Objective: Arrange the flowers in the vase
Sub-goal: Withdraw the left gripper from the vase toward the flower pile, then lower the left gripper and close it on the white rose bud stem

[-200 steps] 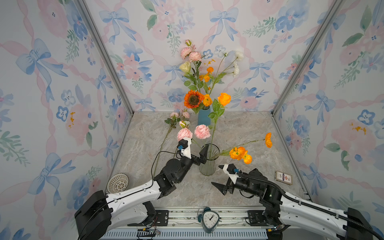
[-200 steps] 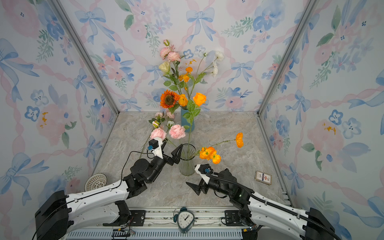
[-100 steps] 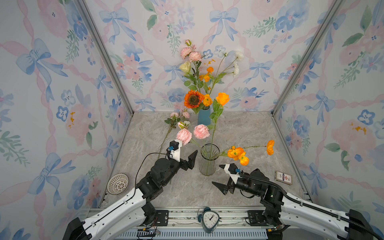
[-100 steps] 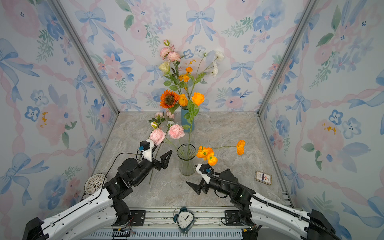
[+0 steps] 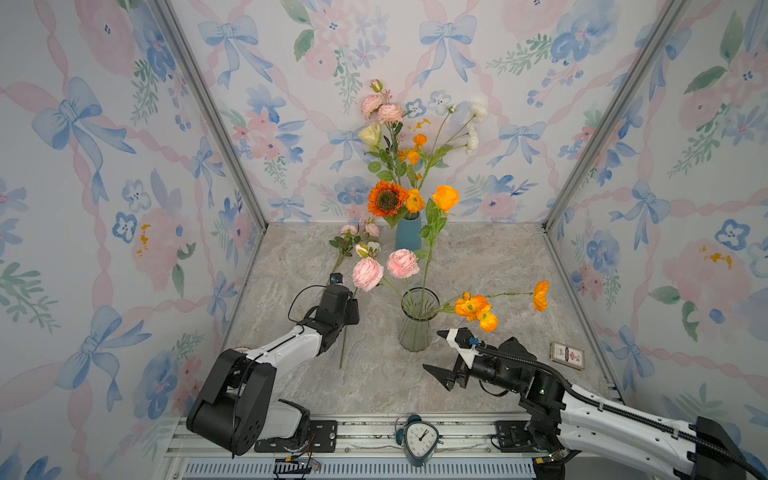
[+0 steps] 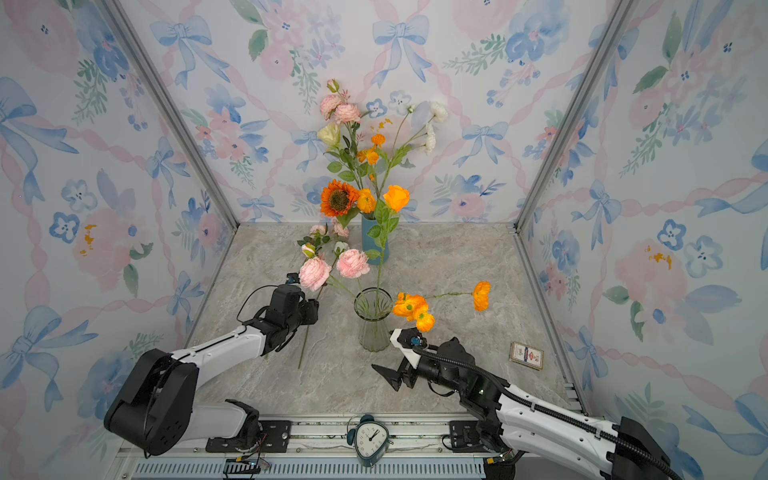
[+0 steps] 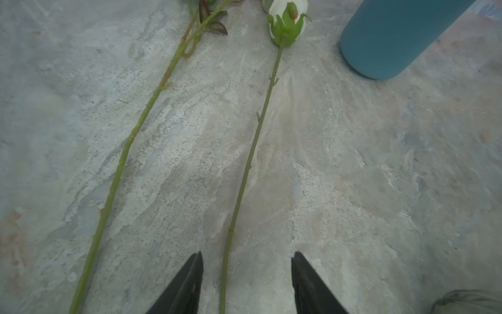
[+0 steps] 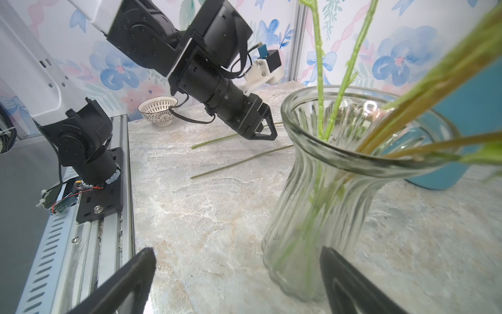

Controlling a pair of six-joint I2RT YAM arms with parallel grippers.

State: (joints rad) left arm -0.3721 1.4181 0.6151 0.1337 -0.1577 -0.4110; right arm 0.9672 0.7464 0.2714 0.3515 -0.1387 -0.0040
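Observation:
A clear ribbed glass vase (image 5: 417, 320) (image 6: 374, 320) (image 8: 339, 190) stands mid-table holding flowers: two pink peonies (image 5: 402, 263), a tall orange rose (image 5: 446, 197) and orange poppies (image 5: 473, 309) leaning right. More flowers lie on the marble to its left. My left gripper (image 5: 351, 311) (image 7: 247, 255) is down over them. Its jaws stand apart on either side of the thin stem (image 7: 244, 176) of a white rosebud (image 7: 288, 23), not touching it. A thicker stem (image 7: 130, 141) lies beside. My right gripper (image 5: 434, 350) (image 8: 236, 250) is open and empty, just in front of the vase.
A blue vase (image 5: 408, 235) with a full bouquet and a sunflower (image 5: 386, 198) stands at the back. A patterned bowl (image 8: 159, 110) sits by the left arm's base. A card pack (image 5: 567, 355) lies at the right edge, and a clock (image 5: 419, 440) on the front rail.
My left gripper drew back from the vase rim, swung left and came down over the lying stems, its jaws narrowing. The pink peonies stay in the vase. The right arm hardly moved.

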